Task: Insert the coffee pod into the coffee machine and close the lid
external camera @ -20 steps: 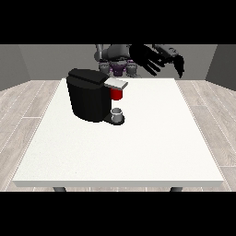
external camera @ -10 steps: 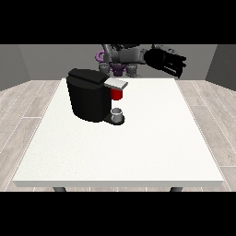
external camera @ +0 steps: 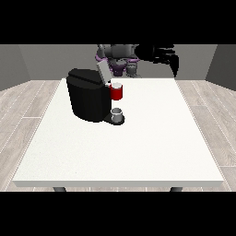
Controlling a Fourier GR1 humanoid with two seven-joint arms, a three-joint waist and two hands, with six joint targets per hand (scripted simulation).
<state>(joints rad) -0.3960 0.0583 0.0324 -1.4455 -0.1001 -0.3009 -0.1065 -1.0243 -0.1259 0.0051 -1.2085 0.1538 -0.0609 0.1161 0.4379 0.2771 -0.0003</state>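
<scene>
Hand (external camera: pixel 162 54) (view's right) above table (external camera: pixel 138 152)

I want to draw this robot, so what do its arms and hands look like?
The hand at the view's right is black all over, with dark fingers sticking out from a chunky palm. The arm behind it looks grey. The robot's body is grey with purple patches. No cables or markings show, and the other hand cannot be made out.

A bare test room: grey walls (external camera: pixel 18 64), plank floor (external camera: pixel 23 106), one white table (external camera: pixel 138 147).
</scene>
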